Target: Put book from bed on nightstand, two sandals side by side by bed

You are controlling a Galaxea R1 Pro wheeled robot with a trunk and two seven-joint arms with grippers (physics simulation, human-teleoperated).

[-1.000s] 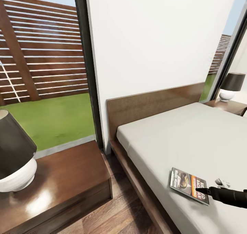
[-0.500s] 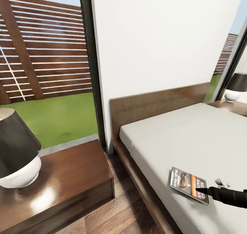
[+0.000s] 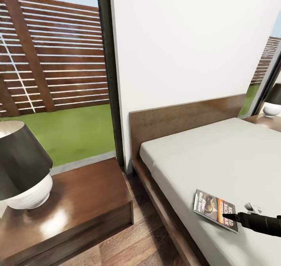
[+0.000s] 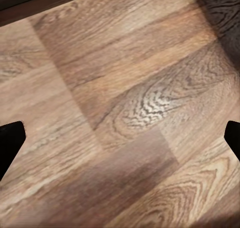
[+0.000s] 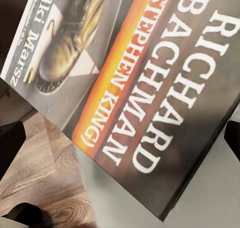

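The book (image 3: 214, 210), with a dark cover, an orange band and white "RICHARD BACHMAN" lettering, is over the near edge of the bed's grey mattress (image 3: 218, 156). My right gripper (image 3: 234, 216) reaches in from the right at the book's near corner. In the right wrist view the book (image 5: 150, 87) is tilted, with the fingers wide apart on either side of that corner and wood floor showing past it. My left gripper (image 4: 120, 138) is open over bare floor planks. The near nightstand (image 3: 78, 195) stands left of the bed. The sandals are out of view.
A black-shaded lamp with a white base (image 3: 23, 168) takes up the left part of the near nightstand. A second nightstand (image 3: 269, 119) with its own lamp (image 3: 273, 102) stands beyond the bed. A strip of floor (image 3: 144, 242) runs between the nightstand and the bed frame. Behind are a white wall and a window.
The camera has turned left, so bed, nightstand and window have slid right in the picture. The book and right gripper have kept the same place in the view, staying together.
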